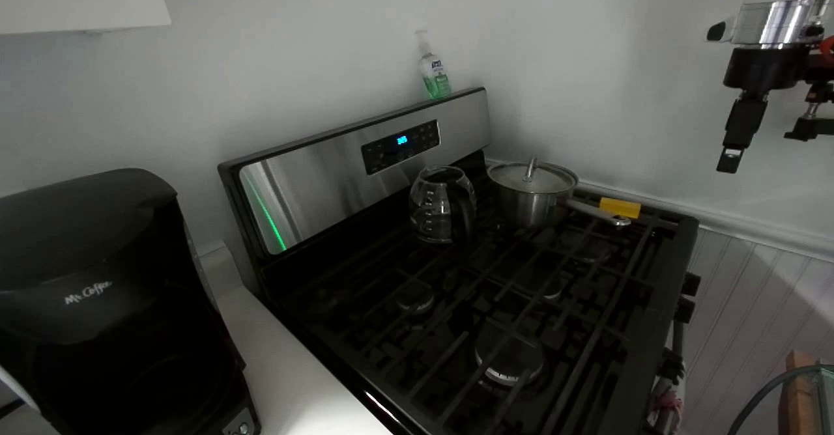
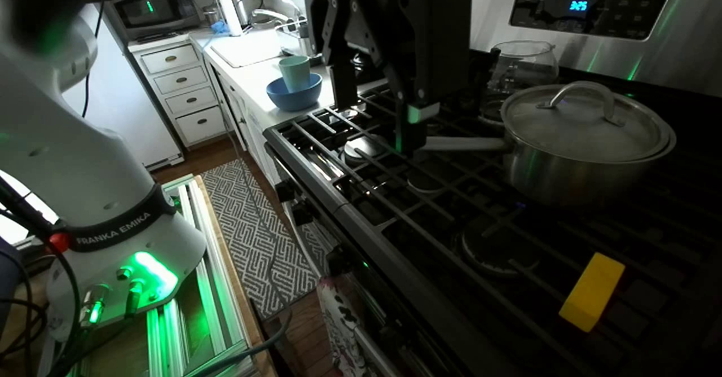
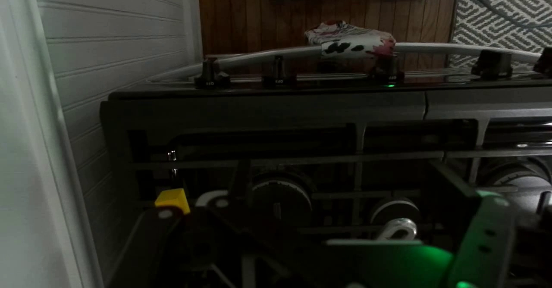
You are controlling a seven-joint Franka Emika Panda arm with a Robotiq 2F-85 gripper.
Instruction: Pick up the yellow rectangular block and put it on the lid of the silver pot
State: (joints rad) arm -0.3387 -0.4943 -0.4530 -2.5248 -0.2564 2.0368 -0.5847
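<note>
The yellow rectangular block [image 1: 620, 208] lies on the dark stove grate near the wall-side edge, beyond the pot's handle. It also shows in an exterior view [image 2: 592, 292] and at the left in the wrist view [image 3: 172, 198], partly covered by a gripper link. The silver pot [image 2: 555, 179] stands on the grate with the lid [image 2: 581, 134] on top, and nothing rests on the lid. In the wrist view only the looped end of the pot's handle [image 3: 399, 227] shows. My gripper [image 2: 378, 116] is open and empty, above the stove and apart from block and pot; its spread fingers also show in the wrist view [image 3: 345, 176].
A glass carafe [image 1: 433, 217] stands beside the pot near the stove's back panel [image 1: 313, 191]. A white wall [image 3: 30, 150] runs close to the block's side. A coffee maker [image 1: 98, 292] is on the counter. A blue bowl [image 2: 294, 96] holds a green cup.
</note>
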